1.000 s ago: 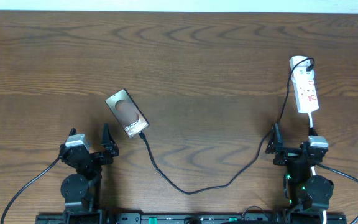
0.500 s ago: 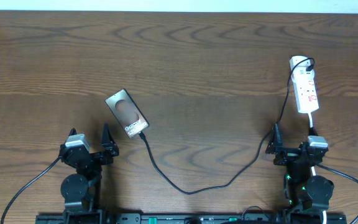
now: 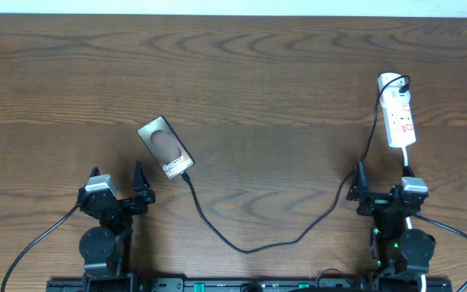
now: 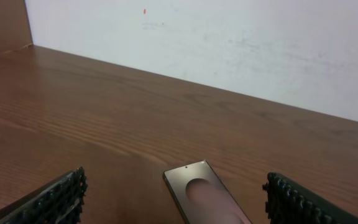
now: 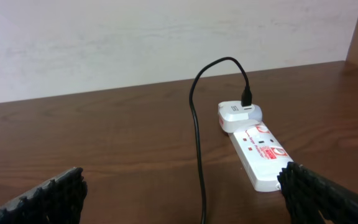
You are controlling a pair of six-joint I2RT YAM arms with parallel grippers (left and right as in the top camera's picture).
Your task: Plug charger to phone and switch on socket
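The dark brown phone (image 3: 165, 148) lies slanted on the table left of centre, just ahead of my left gripper (image 3: 118, 180), which is open and holds nothing. In the left wrist view the phone (image 4: 209, 198) lies between the wide-apart fingers (image 4: 56, 199). The black charger cable (image 3: 246, 248) runs from the phone's near end in a loop across the table up to a white adapter (image 5: 238, 114) on the far end of the socket (image 3: 399, 111). My right gripper (image 3: 382, 183) stands open just short of the socket (image 5: 261, 157), with the cable (image 5: 197, 140) lying beyond its fingers.
The socket's white cord (image 3: 409, 159) runs back toward the right arm's base. A pale wall (image 4: 229, 43) rises behind the far table edge. Bare wooden tabletop (image 3: 266, 89) lies between the phone and the socket.
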